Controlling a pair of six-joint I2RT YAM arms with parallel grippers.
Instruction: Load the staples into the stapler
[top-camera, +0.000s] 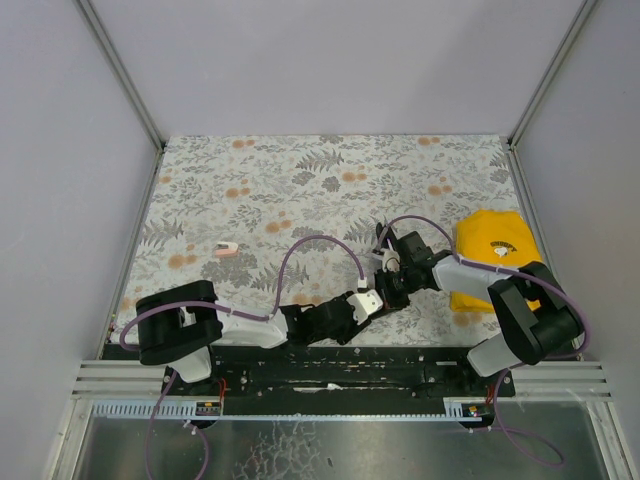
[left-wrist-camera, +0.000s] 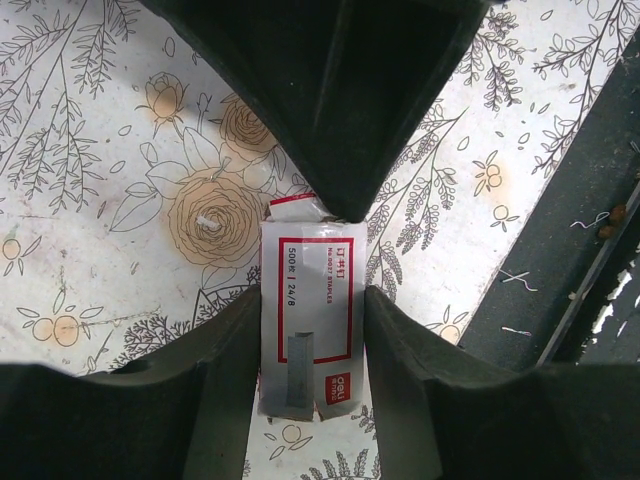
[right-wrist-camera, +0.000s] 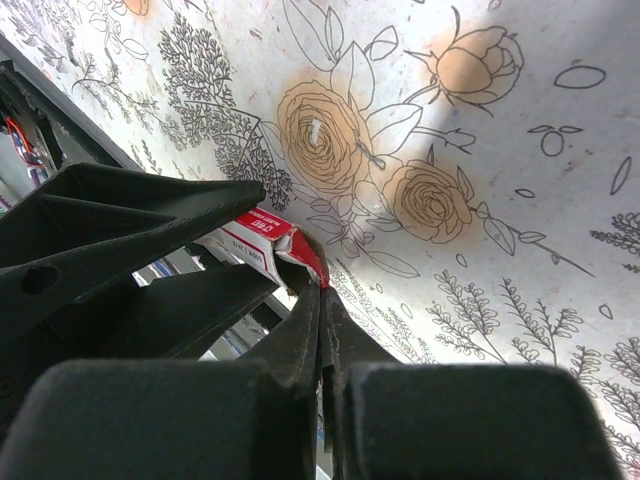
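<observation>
A white and red staple box (left-wrist-camera: 310, 300) sits between the fingers of my left gripper (left-wrist-camera: 312, 310), which is shut on its sides just above the flowered table. In the top view this gripper (top-camera: 366, 304) is at centre near the front edge. My right gripper (right-wrist-camera: 322, 288) is shut, pinching the torn red end flap of the box (right-wrist-camera: 262, 240). It shows from above in the left wrist view (left-wrist-camera: 340, 110) and next to the box in the top view (top-camera: 390, 282). The stapler does not show clearly in any view.
A yellow cloth (top-camera: 492, 262) lies at the right, partly under my right arm. A small pink and white object (top-camera: 226, 249) lies at the left. The black base rail (top-camera: 340, 365) runs along the near edge. Grey walls enclose the table.
</observation>
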